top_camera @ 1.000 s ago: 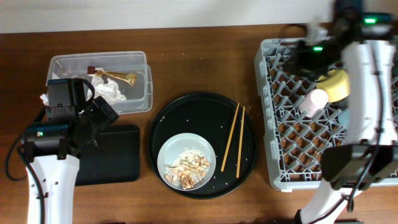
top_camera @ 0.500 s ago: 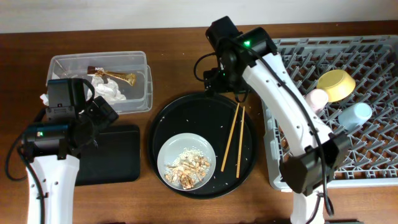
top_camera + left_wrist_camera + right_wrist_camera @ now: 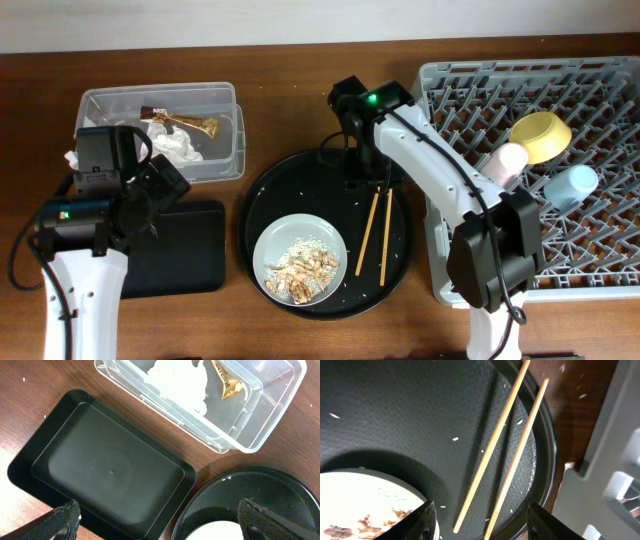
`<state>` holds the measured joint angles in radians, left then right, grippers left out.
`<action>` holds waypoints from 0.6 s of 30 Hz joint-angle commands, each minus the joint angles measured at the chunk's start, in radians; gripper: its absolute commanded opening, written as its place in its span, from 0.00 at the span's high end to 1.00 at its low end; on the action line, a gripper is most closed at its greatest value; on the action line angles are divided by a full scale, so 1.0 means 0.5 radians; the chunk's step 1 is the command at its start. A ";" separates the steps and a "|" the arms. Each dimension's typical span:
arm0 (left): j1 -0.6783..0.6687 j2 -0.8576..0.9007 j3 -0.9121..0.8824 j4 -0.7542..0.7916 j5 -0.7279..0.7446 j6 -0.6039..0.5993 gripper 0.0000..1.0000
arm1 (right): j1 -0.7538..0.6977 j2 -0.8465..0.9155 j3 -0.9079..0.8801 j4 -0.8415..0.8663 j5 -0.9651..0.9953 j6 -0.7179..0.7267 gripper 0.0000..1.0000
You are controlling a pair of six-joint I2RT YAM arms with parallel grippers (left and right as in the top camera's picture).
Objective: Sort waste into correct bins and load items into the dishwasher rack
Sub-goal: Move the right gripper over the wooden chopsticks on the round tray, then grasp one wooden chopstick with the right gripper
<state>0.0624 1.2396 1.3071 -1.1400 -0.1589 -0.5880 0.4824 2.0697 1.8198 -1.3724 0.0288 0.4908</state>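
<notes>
- Now my right pincer (image 3: 484, 519) is partly apart and holds nothing. Its two fingers stand one on each side of the chopsticks (image 3: 491, 445).
- Just a moment ago this arm was up over the dishwasher rack (image 3: 600, 255). It has swung across and come down low over the round black tray (image 3: 268, 195).
- I think that means the rack part is done for now and the chopsticks are my next thing to grab.
- The chopsticks are two thin, pale wooden sticks. They lie flat on the right side of the round tray, side by side, close at the far end and a bit wider apart at the near end. A few rice grains lie around them.
- They are skinny and lie flat, so I think they could slip or roll when I pinch them.
- Beside them on the same tray sits the grey plate (image 3: 270, 243), with food scraps (image 3: 303, 272) on it.
- The rack already has the yellow-green bowl (image 3: 540, 137), the pink cup (image 3: 505, 160) and the blue cup (image 3: 572, 184).
- My left pincer (image 3: 157, 520) is also apart and holds nothing, above the black rectangular tray (image 3: 110, 470). Next to that tray, the clear tub (image 3: 236, 135) holds the napkin (image 3: 180, 147) and the wrapper (image 3: 185, 123).
</notes>
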 commanded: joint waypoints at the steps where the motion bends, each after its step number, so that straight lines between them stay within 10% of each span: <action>1: 0.008 -0.022 0.000 0.002 -0.028 -0.013 0.01 | 0.002 -0.002 -0.194 0.150 0.008 0.032 0.47; 18: 0.008 -0.022 0.000 0.002 -0.028 -0.012 0.01 | 0.001 -0.002 -0.719 0.743 -0.087 0.137 0.52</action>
<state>0.0624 1.2396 1.3071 -1.1400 -0.1585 -0.5880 0.4824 2.0705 1.4727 -1.0115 -0.0090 0.5278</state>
